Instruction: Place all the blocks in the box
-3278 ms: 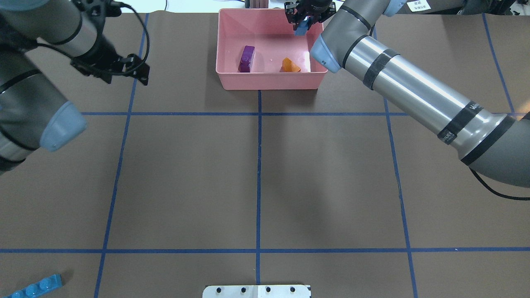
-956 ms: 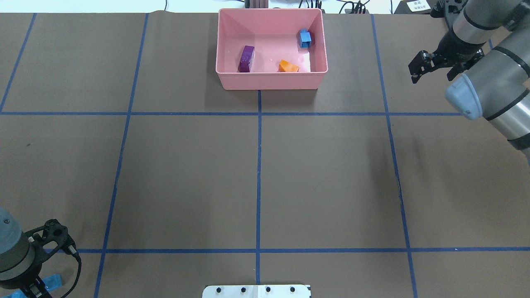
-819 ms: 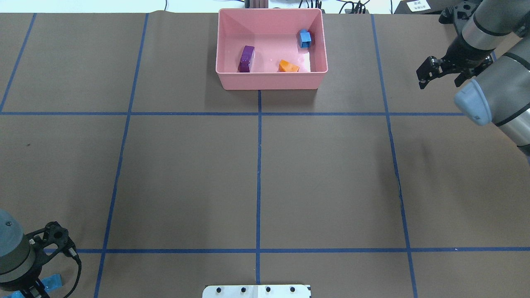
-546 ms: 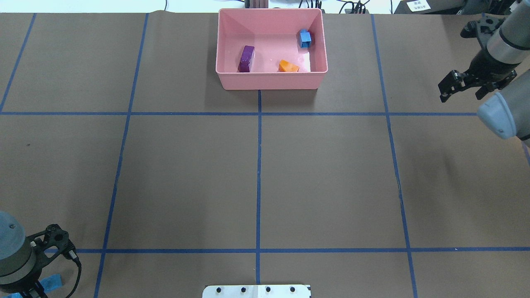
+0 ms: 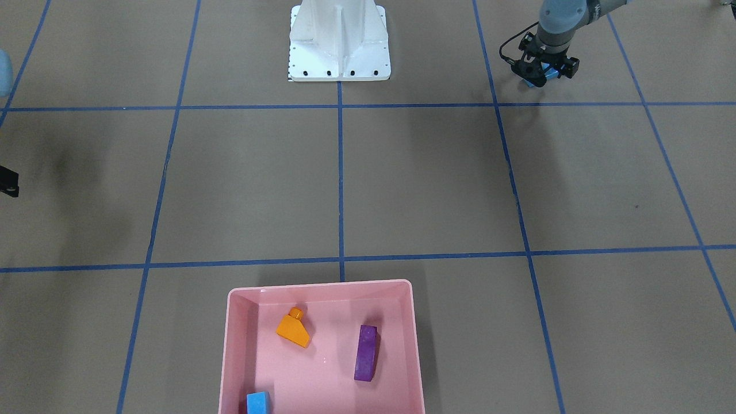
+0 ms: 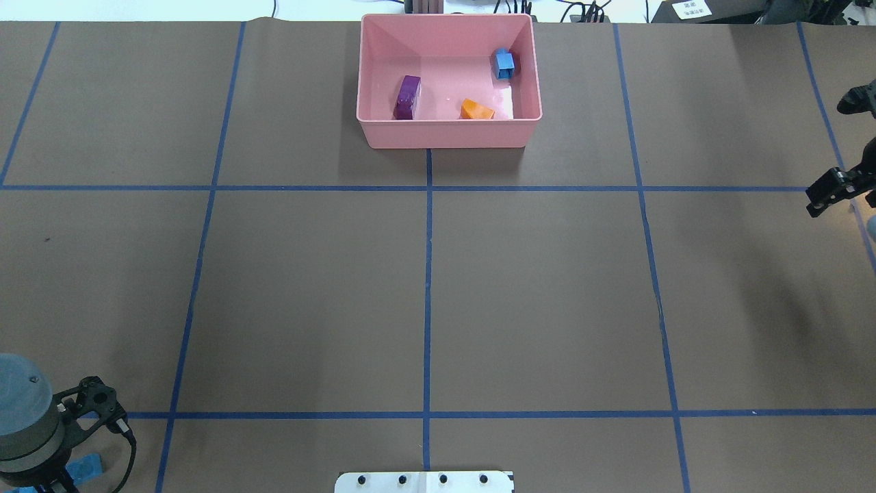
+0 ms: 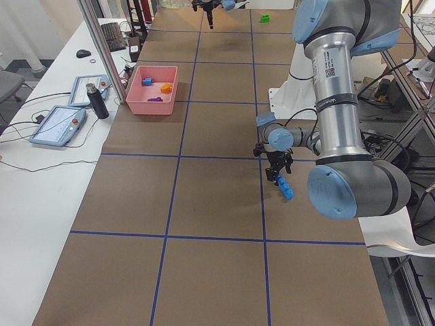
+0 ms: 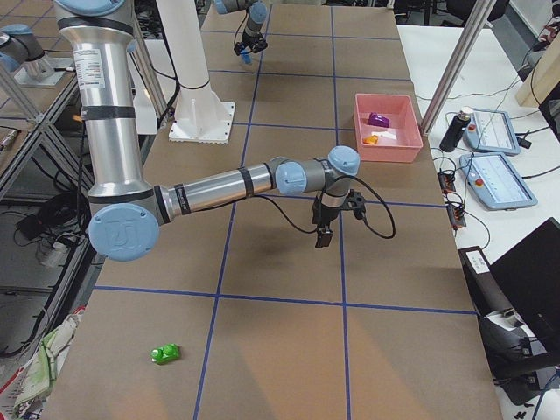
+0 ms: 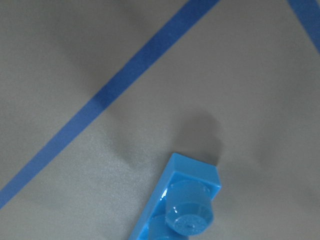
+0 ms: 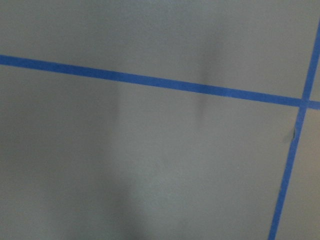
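The pink box (image 6: 448, 134) stands at the table's far middle and also shows in the front view (image 5: 320, 284). In it lie the purple sloped block (image 6: 408, 97), the orange sloped block (image 6: 475, 109) and the small blue cube (image 6: 505, 64). The long blue block (image 6: 85, 468) lies on the table near the robot's left corner. My left gripper (image 5: 543, 73) is open and low over it, its jaws on either side of it. The left wrist view shows the block's end (image 9: 182, 202) on the paper. The green block (image 8: 164, 353) lies far out to the robot's right. My right gripper (image 8: 337, 220) is open and empty.
The white robot base (image 5: 339, 46) stands at the near middle edge. Two tablets (image 8: 490, 131) and a dark bottle (image 7: 96, 100) sit on the side bench beyond the box. Blue tape lines divide the brown table cover.
The right gripper let go of the blue cube in the box and drew back to the right edge. The left arm swung to the near-left corner, over the long blue block.
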